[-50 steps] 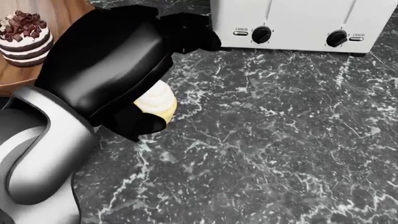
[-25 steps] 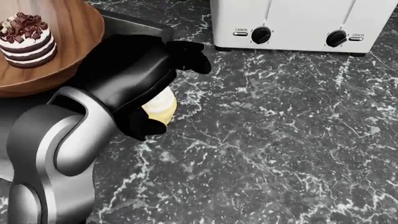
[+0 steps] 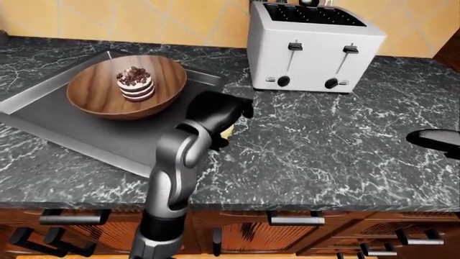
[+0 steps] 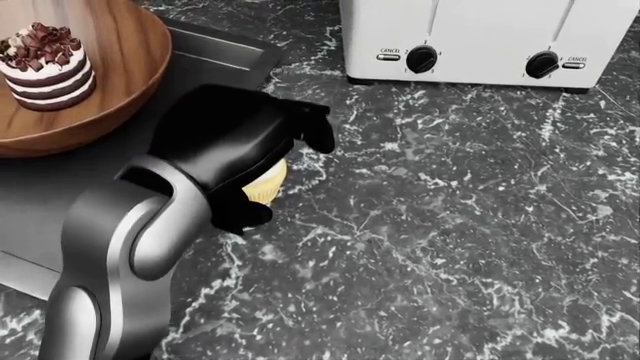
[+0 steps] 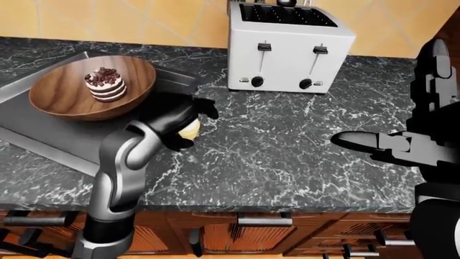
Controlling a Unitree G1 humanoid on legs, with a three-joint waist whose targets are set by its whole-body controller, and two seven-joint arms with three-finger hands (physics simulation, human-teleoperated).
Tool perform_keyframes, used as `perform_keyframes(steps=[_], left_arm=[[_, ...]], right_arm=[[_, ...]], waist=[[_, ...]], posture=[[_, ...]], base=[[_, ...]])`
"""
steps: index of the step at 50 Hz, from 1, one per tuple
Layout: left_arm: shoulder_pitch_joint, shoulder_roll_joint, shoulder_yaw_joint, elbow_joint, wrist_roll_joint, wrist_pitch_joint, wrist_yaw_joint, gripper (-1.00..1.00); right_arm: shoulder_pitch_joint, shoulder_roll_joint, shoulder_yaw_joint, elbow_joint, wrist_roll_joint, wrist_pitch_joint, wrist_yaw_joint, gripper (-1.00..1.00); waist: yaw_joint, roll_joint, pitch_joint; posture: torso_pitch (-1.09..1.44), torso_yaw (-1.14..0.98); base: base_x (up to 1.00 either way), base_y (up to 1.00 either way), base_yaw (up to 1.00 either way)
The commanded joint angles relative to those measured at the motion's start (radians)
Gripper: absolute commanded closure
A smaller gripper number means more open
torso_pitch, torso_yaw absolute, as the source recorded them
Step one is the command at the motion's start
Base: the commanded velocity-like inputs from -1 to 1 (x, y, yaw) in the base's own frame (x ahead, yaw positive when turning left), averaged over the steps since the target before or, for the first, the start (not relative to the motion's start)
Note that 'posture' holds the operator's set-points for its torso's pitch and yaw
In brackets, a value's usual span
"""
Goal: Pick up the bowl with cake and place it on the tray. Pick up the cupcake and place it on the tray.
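The cupcake [image 4: 268,180] stands on the dark marble counter just right of the tray's edge; only its yellow side shows. My left hand [image 4: 282,174] lies over its top, with the fingers [image 4: 316,129] on its upper right and the thumb [image 4: 243,216] at its lower left, spread about it. The wooden bowl [image 3: 93,100] with the chocolate layer cake [image 3: 135,82] sits on the grey tray [image 3: 43,116] at the left. My right hand [image 5: 394,102] hovers open and empty over the counter at the right edge of the right-eye view.
A white toaster [image 3: 309,46] stands on the counter above and right of the cupcake. The counter's near edge [image 3: 287,202] runs over wooden drawers. A tiled wall stands behind the tray and toaster.
My left hand has come down and drawn in over the cupcake, hiding its white frosting. My left arm has moved, showing more of the tray and my forearm.
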Motion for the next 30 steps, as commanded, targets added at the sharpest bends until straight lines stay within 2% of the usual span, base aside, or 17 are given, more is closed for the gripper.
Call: perform_keyframes(steps=[1, 9, 10, 13, 15, 20, 30], left_arm=[[-0.020, -0.001, 0.001, -0.024, 0.000, -0.009, 0.012, -0.10], [0.005, -0.004, -0.004, -0.003, 0.010, -0.023, 0.024, 0.07], [0.008, -0.002, -0.004, 0.006, 0.012, -0.026, 0.026, 0.14], [0.007, -0.003, -0.004, 0.005, 0.013, -0.026, 0.023, 0.15], [0.010, -0.005, -0.006, 0.004, 0.015, -0.028, 0.022, 0.29], [0.015, -0.004, -0.006, 0.011, 0.016, -0.036, 0.030, 0.42], [0.004, -0.021, -0.012, -0.042, 0.015, -0.029, 0.000, 0.81]], right_arm=[[-0.014, -0.016, -0.014, -0.015, -0.005, -0.026, 0.000, -1.00], [-0.010, -0.013, -0.014, -0.017, -0.006, -0.026, 0.000, -1.00], [-0.008, -0.009, -0.009, -0.015, -0.014, -0.031, 0.004, -1.00], [-0.009, -0.007, -0.009, -0.015, -0.016, -0.031, 0.006, -1.00], [-0.006, -0.001, -0.006, -0.014, -0.023, -0.035, 0.011, -1.00], [-0.009, 0.000, -0.006, -0.015, -0.023, -0.031, 0.012, -1.00], [-0.009, 0.003, -0.005, -0.013, -0.025, -0.033, 0.014, -1.00]], waist=[[0.000, -0.004, -0.018], [-0.001, -0.003, -0.020], [-0.001, -0.003, -0.021], [-0.002, -0.002, -0.023], [-0.002, -0.001, -0.024], [-0.003, 0.001, -0.026], [-0.004, 0.002, -0.027]], posture=[[0.00, 0.00], [0.00, 0.00], [0.00, 0.00], [0.00, 0.00], [0.00, 0.00], [0.00, 0.00], [0.00, 0.00]], base=[[0.00, 0.00, 0.00], [0.00, 0.00, 0.00], [0.00, 0.00, 0.00], [0.00, 0.00, 0.00], [0.00, 0.00, 0.00], [0.00, 0.00, 0.00], [0.00, 0.00, 0.00]])
